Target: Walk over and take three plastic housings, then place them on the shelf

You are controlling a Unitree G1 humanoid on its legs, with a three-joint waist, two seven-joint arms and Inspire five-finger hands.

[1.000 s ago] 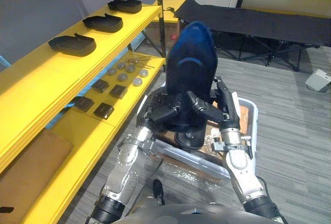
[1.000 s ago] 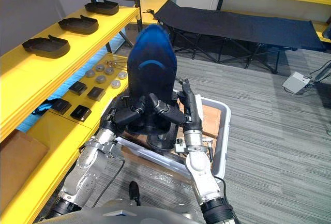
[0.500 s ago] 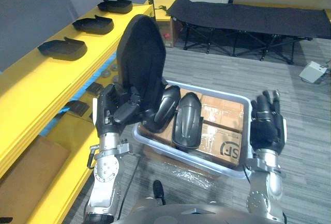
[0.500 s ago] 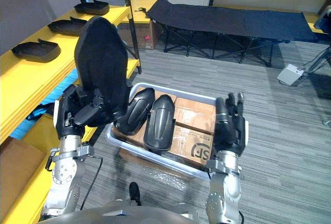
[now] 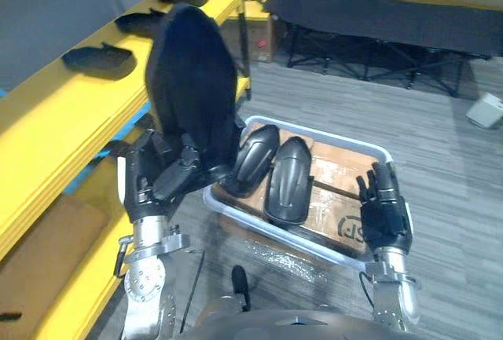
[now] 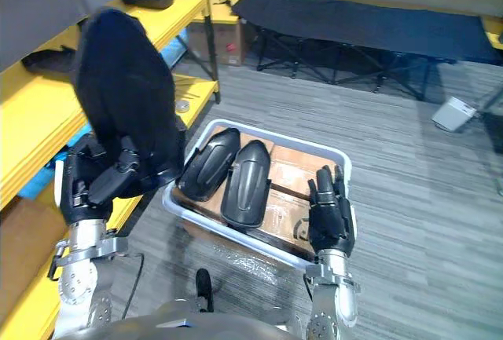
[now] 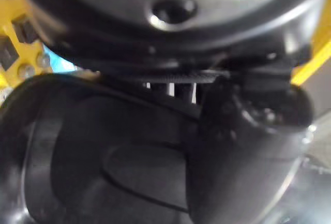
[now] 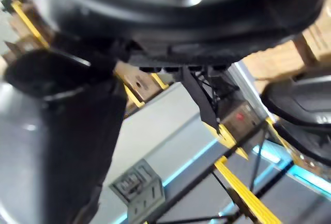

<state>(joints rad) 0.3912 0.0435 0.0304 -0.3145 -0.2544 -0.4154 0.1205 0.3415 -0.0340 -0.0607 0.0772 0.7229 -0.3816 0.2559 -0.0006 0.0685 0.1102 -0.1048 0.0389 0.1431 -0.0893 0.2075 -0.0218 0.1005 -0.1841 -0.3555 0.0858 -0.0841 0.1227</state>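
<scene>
Our left hand (image 5: pixel 161 183) has fingers and thumb curled round the lower end of a housing (image 5: pixel 191 81), which stands upright above it. Our right hand (image 5: pixel 383 214) hangs with fingers straight and loosely spread, just beside the bin (image 5: pixel 314 244). Two housings (image 5: pixel 288 179) lie in the bin, between our hands. The shelf (image 5: pixel 63 120) runs along the outer side of the left hand. The housing is tall and gripped low, so we judge it will sway. We should swing it over slowly, then lay it flat on bare shelf, clear of the shelved housings (image 5: pixel 98 57).
</scene>
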